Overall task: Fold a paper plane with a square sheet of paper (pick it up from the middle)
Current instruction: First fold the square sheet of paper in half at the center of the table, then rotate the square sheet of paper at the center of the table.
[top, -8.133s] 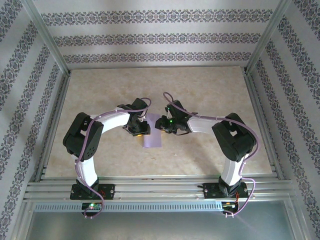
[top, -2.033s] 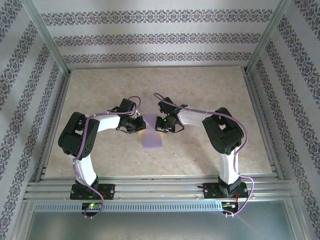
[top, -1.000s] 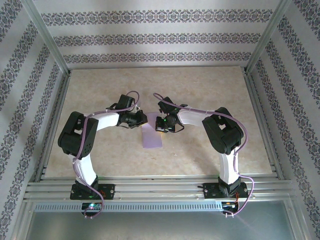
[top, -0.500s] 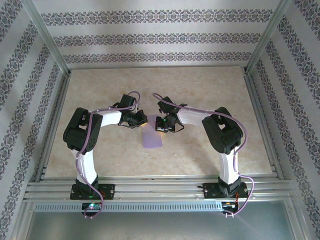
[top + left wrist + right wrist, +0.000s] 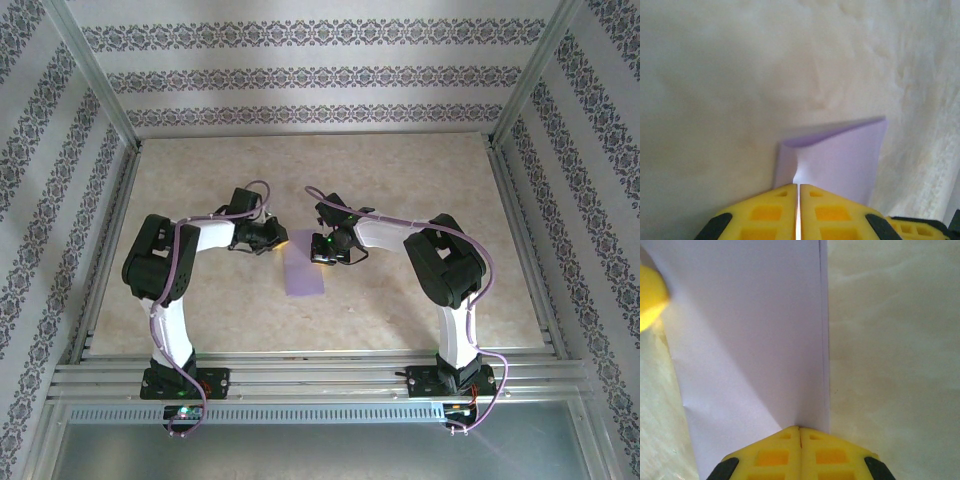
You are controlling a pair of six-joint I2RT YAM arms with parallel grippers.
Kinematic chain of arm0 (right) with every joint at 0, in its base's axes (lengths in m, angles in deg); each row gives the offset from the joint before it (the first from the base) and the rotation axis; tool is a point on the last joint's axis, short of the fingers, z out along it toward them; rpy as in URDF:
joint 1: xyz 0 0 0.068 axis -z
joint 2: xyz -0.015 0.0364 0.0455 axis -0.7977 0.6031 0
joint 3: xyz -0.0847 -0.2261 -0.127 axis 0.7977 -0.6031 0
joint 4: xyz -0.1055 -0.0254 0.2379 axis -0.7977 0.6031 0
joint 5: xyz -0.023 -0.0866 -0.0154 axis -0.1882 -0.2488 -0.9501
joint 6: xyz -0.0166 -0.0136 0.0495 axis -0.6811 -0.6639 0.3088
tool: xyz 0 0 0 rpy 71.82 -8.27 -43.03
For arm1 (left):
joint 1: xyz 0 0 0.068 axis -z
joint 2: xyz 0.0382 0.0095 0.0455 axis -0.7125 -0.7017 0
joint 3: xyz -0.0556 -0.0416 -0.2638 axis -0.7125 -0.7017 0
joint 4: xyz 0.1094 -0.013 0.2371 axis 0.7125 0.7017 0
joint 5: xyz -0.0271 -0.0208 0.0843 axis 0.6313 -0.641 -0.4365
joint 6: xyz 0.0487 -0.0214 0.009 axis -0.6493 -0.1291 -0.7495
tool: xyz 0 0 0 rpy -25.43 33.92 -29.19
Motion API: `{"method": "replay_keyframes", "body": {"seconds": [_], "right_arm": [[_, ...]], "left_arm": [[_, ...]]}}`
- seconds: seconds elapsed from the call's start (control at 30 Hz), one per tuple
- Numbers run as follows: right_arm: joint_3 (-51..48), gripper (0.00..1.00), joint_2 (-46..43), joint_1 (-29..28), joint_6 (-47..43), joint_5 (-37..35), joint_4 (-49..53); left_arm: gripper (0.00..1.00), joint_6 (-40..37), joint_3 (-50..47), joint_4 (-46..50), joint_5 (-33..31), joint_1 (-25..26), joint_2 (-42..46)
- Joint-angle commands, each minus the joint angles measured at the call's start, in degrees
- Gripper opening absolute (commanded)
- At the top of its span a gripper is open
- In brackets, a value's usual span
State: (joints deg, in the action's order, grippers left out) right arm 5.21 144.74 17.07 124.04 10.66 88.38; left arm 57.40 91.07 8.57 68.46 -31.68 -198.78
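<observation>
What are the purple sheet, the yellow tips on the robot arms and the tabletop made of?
The sheet looks like thin matte paper: it holds a crisp fold and one corner bends up. The end effector's yellow fingertips seem moulded plastic or rubber, matte, with square recesses. The table looks like mottled beige stone or laminate.

A robotics test cell — an aluminium frame (image 5: 95, 90) boxes in the marbled bench (image 5: 400, 180), patterned wallpaper panels (image 5: 320, 75) line three sides, and arms are bolted to slotted rails (image 5: 320, 380).
</observation>
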Motion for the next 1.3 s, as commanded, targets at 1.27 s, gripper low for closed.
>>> {"method": "replay_keyframes", "body": {"seconds": [1.27], "right_arm": [[4.5, 0.04, 7.6, 7.0, -34.4, -0.7, 18.5]], "left_arm": [[0.13, -1.9, -0.5, 2.6, 5.2, 4.3, 4.5]]}}
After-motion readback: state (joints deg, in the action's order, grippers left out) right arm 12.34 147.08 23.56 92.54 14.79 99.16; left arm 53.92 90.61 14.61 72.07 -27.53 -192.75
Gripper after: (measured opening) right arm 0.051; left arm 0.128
